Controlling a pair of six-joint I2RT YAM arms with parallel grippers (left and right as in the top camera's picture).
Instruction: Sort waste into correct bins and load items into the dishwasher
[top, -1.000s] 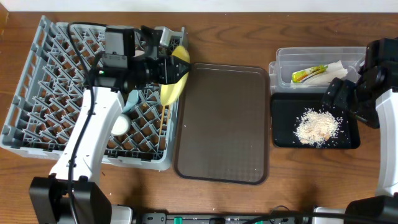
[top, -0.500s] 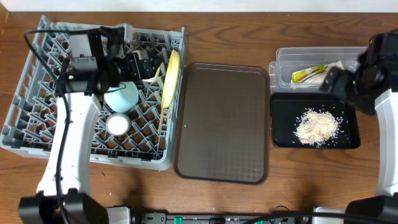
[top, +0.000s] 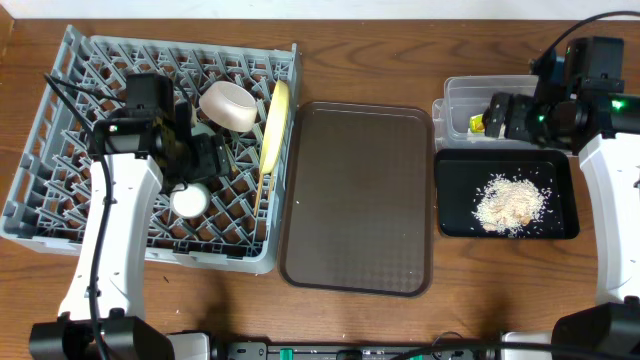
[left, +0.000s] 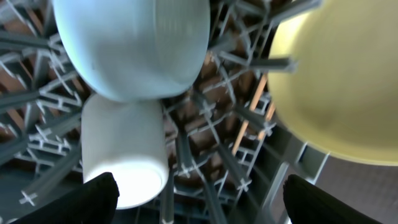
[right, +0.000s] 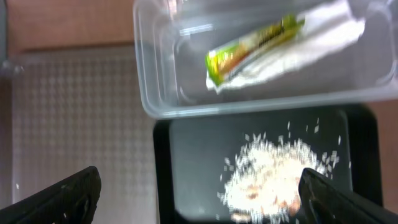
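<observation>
Since before, my right pincer (top: 497, 112) has shifted from the black tray (top: 450, 175) to the clear tub (top: 452, 100), jaws wide and empty, wrapper (right: 255, 43) just ahead. My left pincer (top: 205, 155), likewise spread and empty, hangs beside the light-blue bowl (left: 134, 43) in the dish rack (top: 60, 200).

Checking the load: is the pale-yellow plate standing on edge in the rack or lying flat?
On edge. From overhead the plate shows as a narrow sliver among pegs at the right side of the rack.

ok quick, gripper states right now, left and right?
Left gripper: open, holding nothing.
Right gripper: open, holding nothing.
</observation>
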